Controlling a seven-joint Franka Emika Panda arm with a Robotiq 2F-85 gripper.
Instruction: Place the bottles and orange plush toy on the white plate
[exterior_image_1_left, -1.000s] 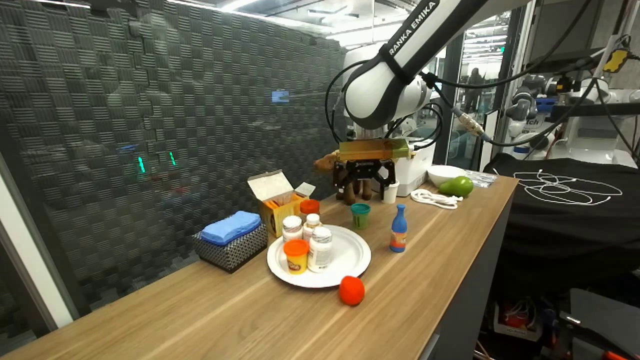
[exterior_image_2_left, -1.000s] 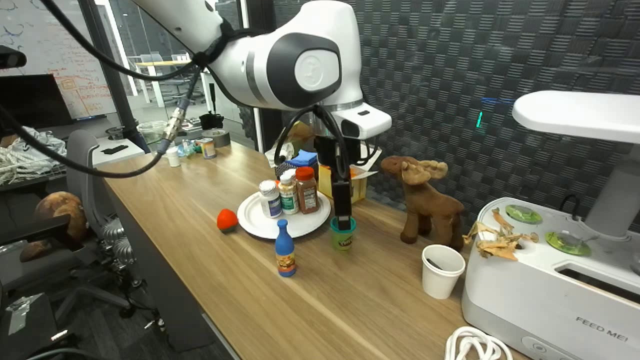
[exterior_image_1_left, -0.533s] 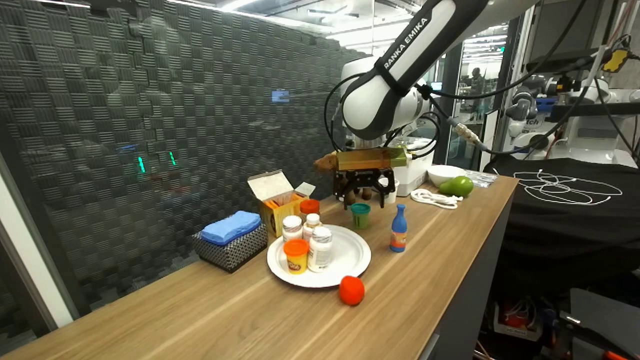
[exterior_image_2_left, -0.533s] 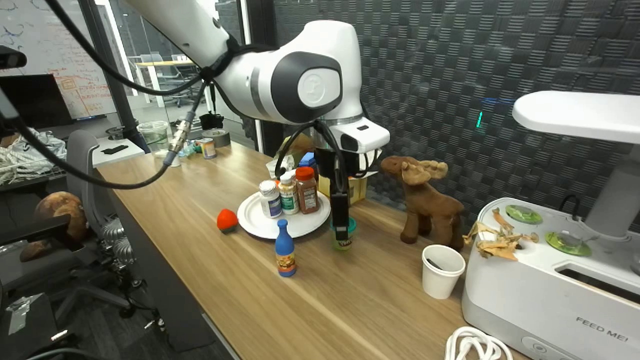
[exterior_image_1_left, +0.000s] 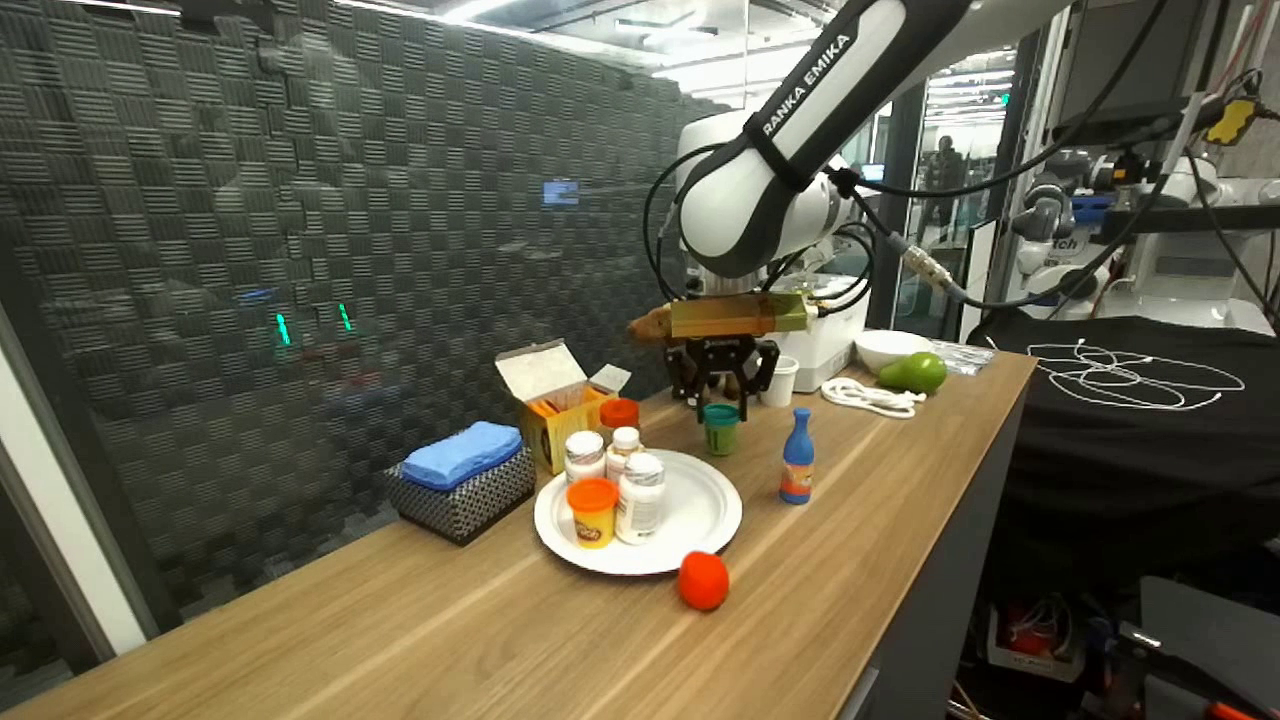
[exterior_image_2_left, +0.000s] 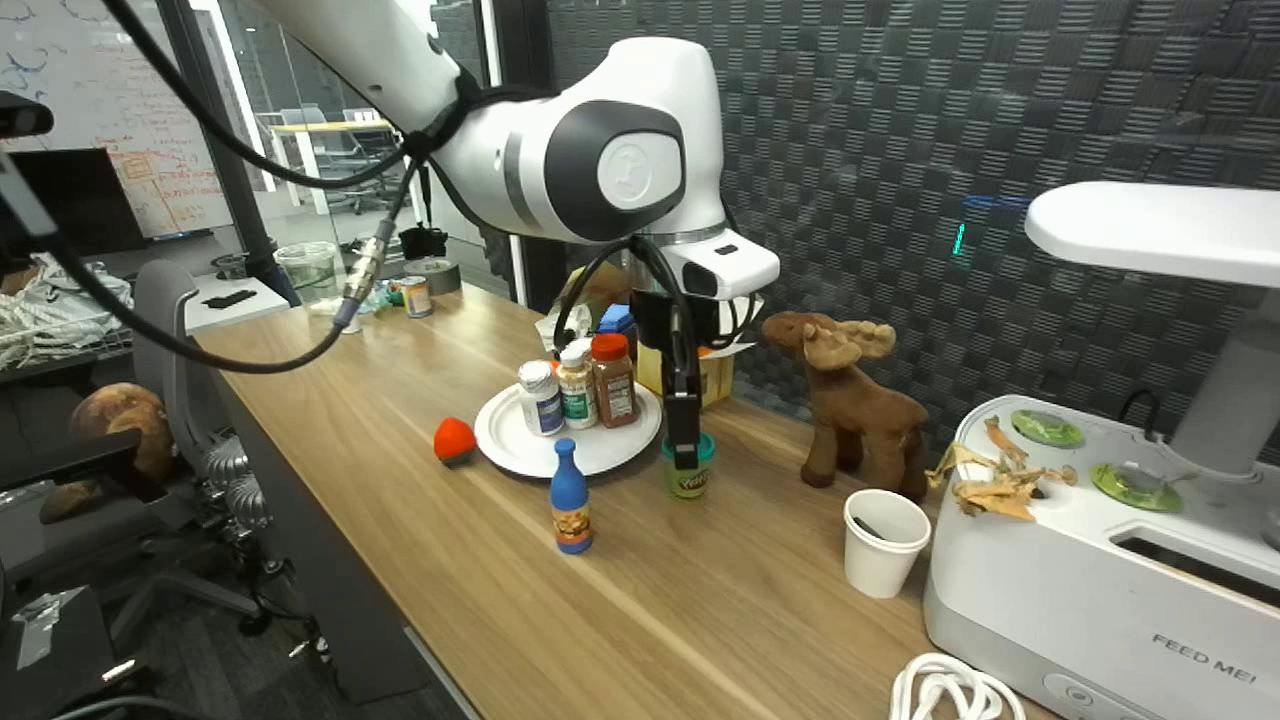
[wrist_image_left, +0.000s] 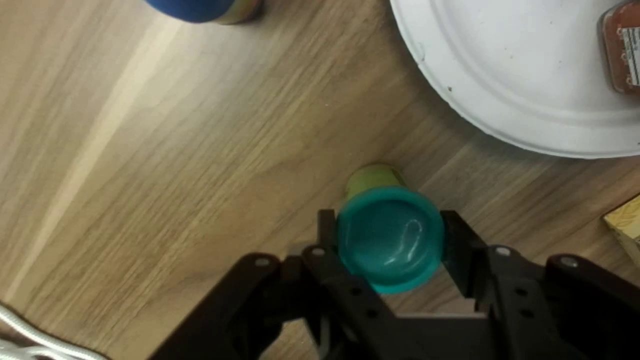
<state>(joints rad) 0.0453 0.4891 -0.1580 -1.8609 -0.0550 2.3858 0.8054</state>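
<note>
White bottles (exterior_image_1_left: 640, 505) on white plate (exterior_image_1_left: 705, 500), near gripper (exterior_image_1_left: 722, 412) clasping green tub (exterior_image_1_left: 721, 440).

Hand (wrist_image_left: 390, 223) gripping teal-lidded tub (wrist_image_left: 391, 245), wht plate (wrist_image_left: 480, 90) nr, brn jar (wrist_image_left: 616, 60) on plate

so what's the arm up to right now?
The robot's gripper is closed on the teal lid of a green tub, beside the white plate; can't tell if it's off the counter. Plate already holds three white-capped bottles, a red-lidded jar and a yellow tub. Blue bottle and orange plush toy are still off it.
</note>
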